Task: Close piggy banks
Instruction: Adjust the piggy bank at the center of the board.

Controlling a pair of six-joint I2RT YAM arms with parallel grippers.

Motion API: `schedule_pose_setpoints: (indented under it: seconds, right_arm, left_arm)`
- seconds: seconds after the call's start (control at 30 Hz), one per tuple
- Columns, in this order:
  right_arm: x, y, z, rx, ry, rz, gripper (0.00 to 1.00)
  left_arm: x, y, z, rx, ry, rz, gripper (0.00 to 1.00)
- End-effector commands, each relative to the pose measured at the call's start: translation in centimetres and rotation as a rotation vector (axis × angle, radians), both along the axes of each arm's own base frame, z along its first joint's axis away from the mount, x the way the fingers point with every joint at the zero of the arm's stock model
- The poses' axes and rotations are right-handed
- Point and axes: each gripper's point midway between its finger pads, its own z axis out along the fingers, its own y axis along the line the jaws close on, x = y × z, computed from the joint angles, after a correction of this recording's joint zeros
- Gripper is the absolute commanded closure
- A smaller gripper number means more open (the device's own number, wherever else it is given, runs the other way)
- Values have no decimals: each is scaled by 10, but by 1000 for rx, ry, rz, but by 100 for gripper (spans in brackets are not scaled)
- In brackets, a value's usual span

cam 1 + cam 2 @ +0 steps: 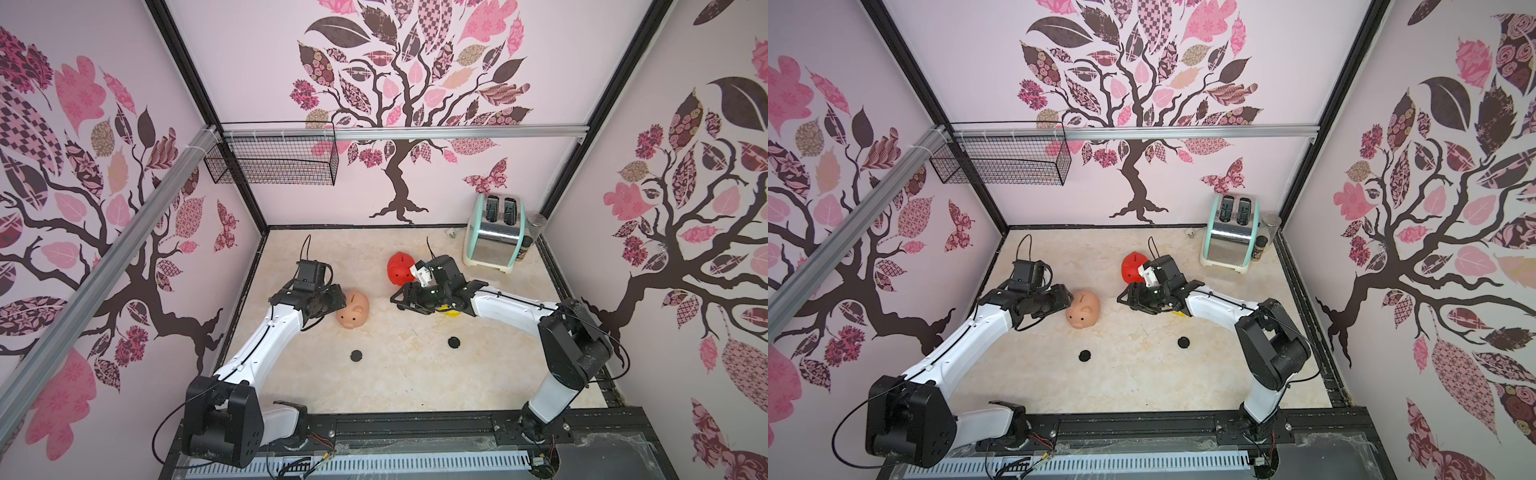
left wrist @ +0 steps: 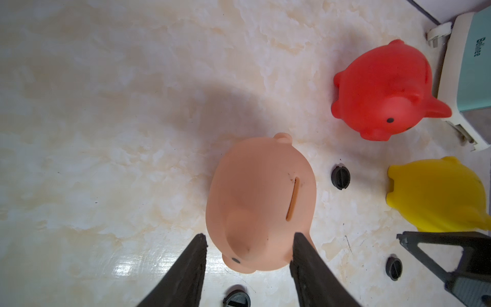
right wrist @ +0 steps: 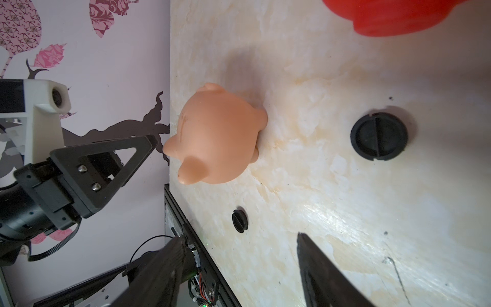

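The peach-pink piggy bank point(image 1: 353, 309) point(image 1: 1084, 309) stands upright mid-table, coin slot up. My left gripper point(image 2: 249, 235) point(image 1: 338, 301) is part open above and to the left of it; neither finger touches it. The red piggy bank point(image 1: 400, 268) point(image 2: 382, 87) stands upright further back. The yellow piggy bank point(image 2: 435, 196) lies beside it, mostly hidden under my right arm in both top views. Between the peach and yellow banks my right gripper point(image 3: 240, 238) point(image 1: 395, 301) hovers open and empty above the table.
Three black round plugs lie loose: one at the front left point(image 1: 356, 355), one at the front right point(image 1: 454, 342), one under my right gripper point(image 3: 378, 135). A toaster point(image 1: 494, 232) and a jar point(image 1: 530, 241) stand at the back right. A wire basket point(image 1: 270, 158) hangs on the back wall.
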Motion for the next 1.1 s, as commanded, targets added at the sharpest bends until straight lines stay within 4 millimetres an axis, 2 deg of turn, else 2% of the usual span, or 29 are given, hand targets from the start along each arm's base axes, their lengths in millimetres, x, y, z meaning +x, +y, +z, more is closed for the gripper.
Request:
schedule_pose_setpoints:
  seconds: [0.0,0.5,0.77,1.07]
  right_arm:
    - [1,4,10,3,-27,19,30]
    - [0,16,7,10,-3,14,30]
    - [-4,30,5,1,-2,33,31]
    - [-6,33,2,-10,1,42,31]
  left_arm:
    - [4,-5,3,-16,-57,-40,46]
    - [-2,-7,-23,-36,15,-33,56]
    - [-4,-4,-27,-21,31,-13,61]
    - [-4,1,-31,-5,48,11,64]
